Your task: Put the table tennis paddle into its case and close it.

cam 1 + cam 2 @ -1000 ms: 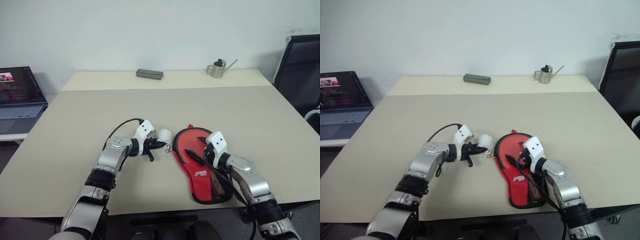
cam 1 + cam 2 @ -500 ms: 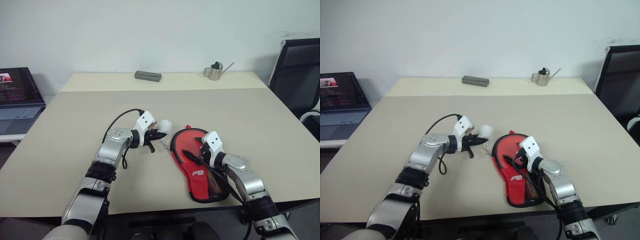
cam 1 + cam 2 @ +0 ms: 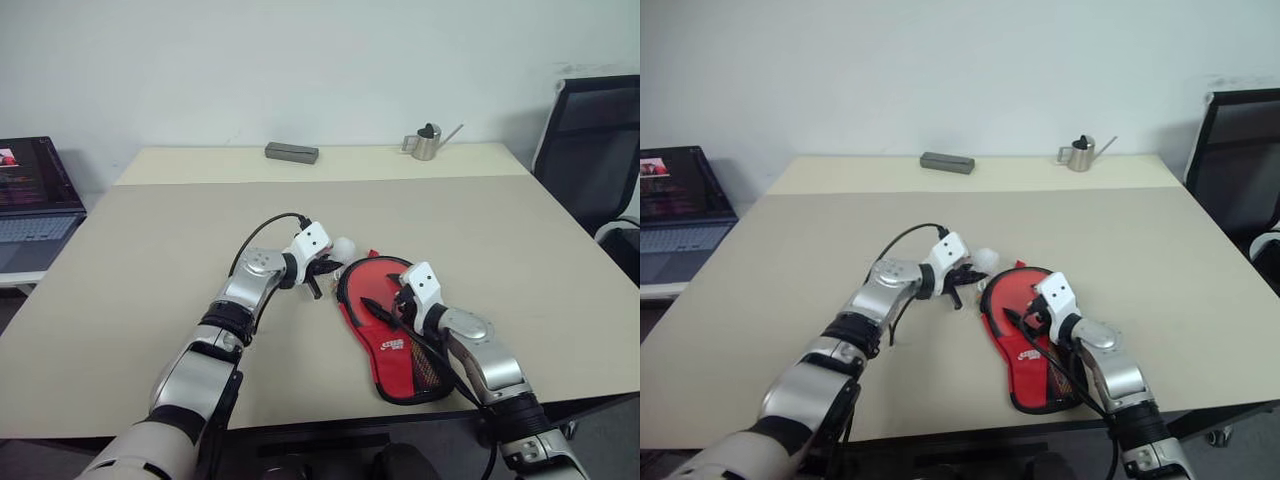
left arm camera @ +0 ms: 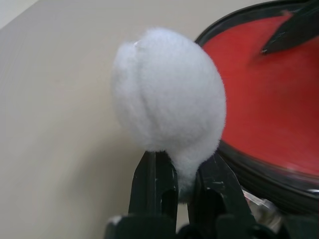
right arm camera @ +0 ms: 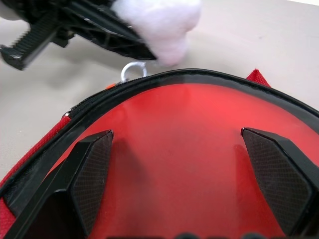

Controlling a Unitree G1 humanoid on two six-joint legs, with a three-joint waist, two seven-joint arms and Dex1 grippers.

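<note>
**Zipping the case shut by its pom-pom**

Nearest, the right pincer [image 3: 385,297] rests spread wide on the red case [image 3: 385,325], pinning it to the counter [image 3: 150,250]. The table tennis paddle [image 5: 179,149] lies inside, its red face showing through the clear round end. Just beyond, the left pincer [image 3: 330,267] is clamped on the white pom-pom [image 4: 167,107]. Best pull steadily along the zipper edge while the right keeps pressing. Since a second ago, the left pincer has carried the pom-pom forward around the rim.

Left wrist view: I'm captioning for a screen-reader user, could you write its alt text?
The left gripper is shut on the white pom-pom pull, held above the beige table. Beside it lies the case, red with a black zipper edge.
</note>
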